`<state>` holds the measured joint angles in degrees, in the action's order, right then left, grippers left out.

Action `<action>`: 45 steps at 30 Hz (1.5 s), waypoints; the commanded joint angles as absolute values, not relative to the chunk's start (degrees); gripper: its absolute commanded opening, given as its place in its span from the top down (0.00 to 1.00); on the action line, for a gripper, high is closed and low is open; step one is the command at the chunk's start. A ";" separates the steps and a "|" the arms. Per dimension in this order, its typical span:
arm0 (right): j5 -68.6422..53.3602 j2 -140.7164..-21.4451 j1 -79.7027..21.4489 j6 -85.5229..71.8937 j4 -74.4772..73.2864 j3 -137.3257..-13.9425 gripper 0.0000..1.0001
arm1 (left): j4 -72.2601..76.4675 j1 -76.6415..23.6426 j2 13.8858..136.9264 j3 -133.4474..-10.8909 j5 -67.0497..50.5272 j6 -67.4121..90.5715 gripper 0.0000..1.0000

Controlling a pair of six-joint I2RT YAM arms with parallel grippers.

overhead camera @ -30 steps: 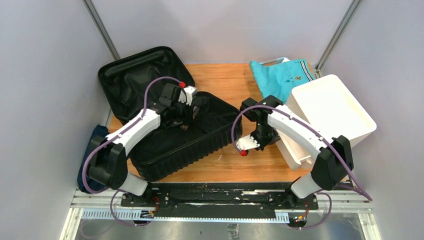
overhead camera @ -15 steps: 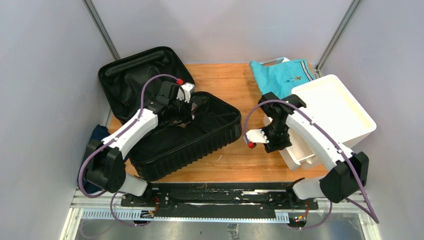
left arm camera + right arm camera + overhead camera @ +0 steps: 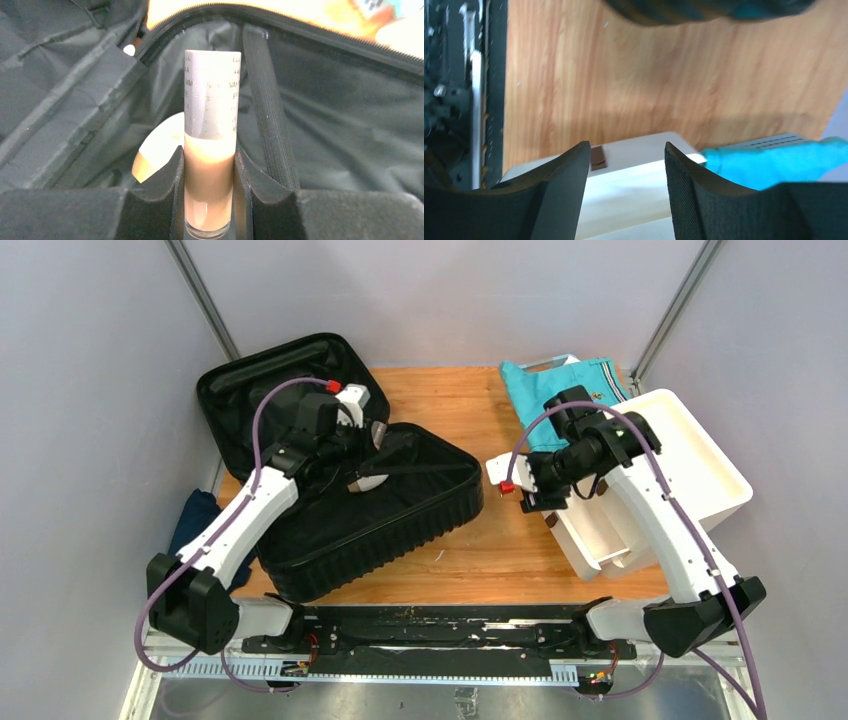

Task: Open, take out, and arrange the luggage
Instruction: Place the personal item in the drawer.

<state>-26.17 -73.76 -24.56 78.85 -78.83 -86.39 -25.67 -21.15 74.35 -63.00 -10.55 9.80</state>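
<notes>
Luggage (image 3: 390, 530) lies open right under your left pincer (image 3: 209, 170), its ribbed lower shell flat on the wooden table (image 3: 450, 400) and its lid (image 3: 255, 390) laid back behind and to the left of that pincer. You have the left pincer drawn in narrow and clamped on a slim bottle (image 3: 210, 100). The beige contents sit low between the pads, and a silver-grey printed cap sticks out past the fingertips. Beyond the cap you see black lining, with a black strap (image 3: 267, 110) just to the right of it. A pale rounded item (image 3: 157, 147) rests in the shell just left of the fingers. Your right pincer (image 3: 626, 150) stands wide with nothing between its pads, apart from the open shell and off to its right. Beneath this pincer sits a corner of the white drawer unit (image 3: 624, 185). Bare wood lies ahead of it, and a teal garment (image 3: 774, 155) shows to its right.
</notes>
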 commanded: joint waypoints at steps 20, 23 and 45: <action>-55.48 -88.62 -24.48 41.27 -54.00 -106.07 0.41 | -3.32 -14.28 75.62 -54.54 -14.60 31.61 1.00; -55.21 -89.53 -24.74 35.83 -49.90 -105.48 0.41 | 6.57 -14.53 76.38 -49.92 -12.64 36.58 1.00; -56.26 -109.30 -31.54 -30.48 -4.91 -108.66 0.38 | 42.71 -15.91 70.37 -37.13 -18.30 34.22 1.00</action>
<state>-57.36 -106.52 -29.93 -19.35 -13.76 -105.19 34.96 -15.64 71.94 -38.02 -14.41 34.06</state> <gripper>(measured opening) 0.604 0.297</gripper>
